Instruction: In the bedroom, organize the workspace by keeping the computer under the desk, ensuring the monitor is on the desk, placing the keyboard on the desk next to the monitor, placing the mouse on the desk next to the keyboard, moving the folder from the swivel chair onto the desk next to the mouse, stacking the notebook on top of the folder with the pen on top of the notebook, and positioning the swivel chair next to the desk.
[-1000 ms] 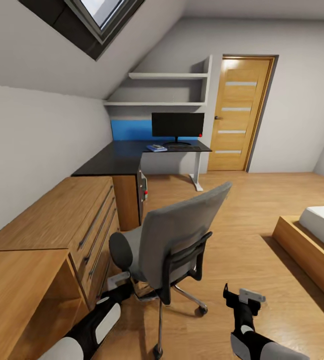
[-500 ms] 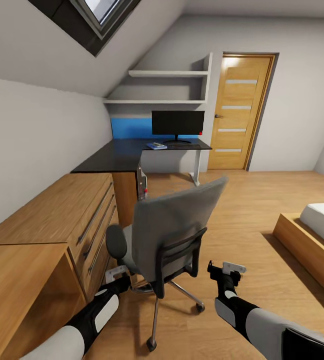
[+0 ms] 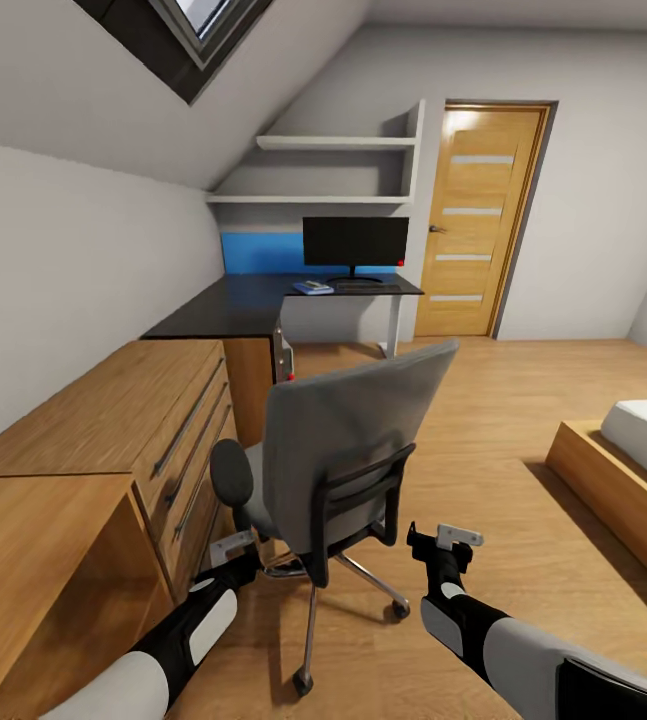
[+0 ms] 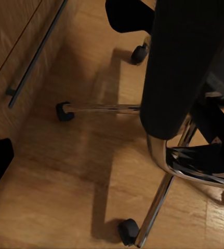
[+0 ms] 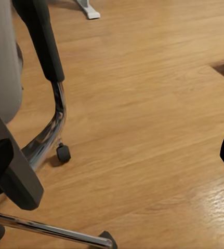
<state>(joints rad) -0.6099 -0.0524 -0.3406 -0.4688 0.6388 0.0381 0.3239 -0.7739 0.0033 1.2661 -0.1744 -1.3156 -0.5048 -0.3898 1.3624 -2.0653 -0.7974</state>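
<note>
I see the room from the head view: the L-shaped surface (image 3: 233,310) with its glossy black top runs from the centre of the frame toward the far wall, and a light wooden drawer chest (image 3: 113,440) fills the lower left. A bed (image 3: 633,470) on a wooden frame sits at the right edge, and a wooden door (image 3: 478,220) stands at upper right. The swivel chair (image 3: 338,450) is in the lower centre of the frame, its grey back turned toward me, close beside the drawer chest and well apart from the far end of the surface; its chrome base and black casters rest on the wood floor (image 3: 503,420). The monitor (image 3: 355,243) stands upright on the surface at the far wall, centre of the frame, with a red dot at its lower right corner. The keyboard (image 3: 368,287) lies flat in front of the monitor's stand. The blue folder (image 3: 313,288) lies on the surface just left of the keyboard, something small on top of it that I cannot make out. A sliver of the computer (image 3: 285,355) shows under the surface behind the chest. My left tool (image 3: 228,548) is low at the lower left, right next to the chair's base; I cannot tell whether it is wide or narrow. My right tool (image 3: 455,538) is at the lower right of the chair, apart from it; I cannot tell its opening either. In the left wrist view I see the chair's chrome legs and casters up close.
</note>
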